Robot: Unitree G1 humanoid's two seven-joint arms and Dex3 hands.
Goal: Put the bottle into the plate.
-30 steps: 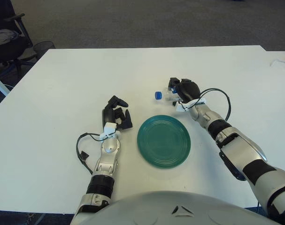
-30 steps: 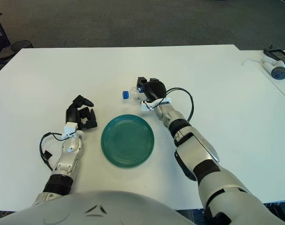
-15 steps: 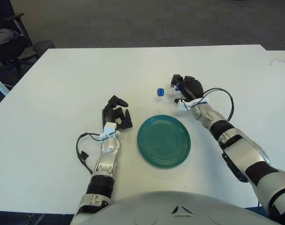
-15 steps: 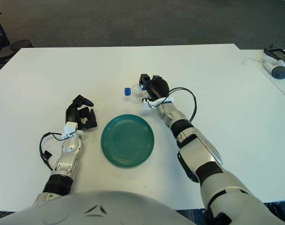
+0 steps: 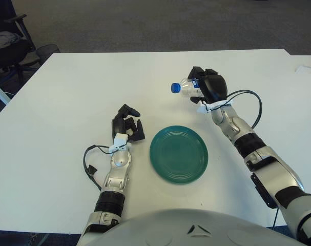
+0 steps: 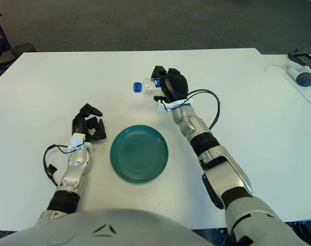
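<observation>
A small clear bottle [image 5: 183,87] with a blue cap lies sideways in my right hand [image 5: 208,86], cap pointing left, lifted off the white table [image 5: 68,87]. The hand's fingers are curled around the bottle's bottom end, leaving the rest in view. It hangs behind and slightly right of the round teal plate [image 5: 179,154], which lies flat near the table's front. My left hand [image 5: 126,126] shows to the left of the plate with fingers curled, holding nothing.
A black cable [image 5: 88,164] trails beside my left forearm. A white device with a cord [image 6: 300,72] lies at the table's far right edge. A dark chair [image 5: 6,41] stands off the table's back left corner.
My right hand has risen from the table with the bottle. The left hand and plate have not moved.
</observation>
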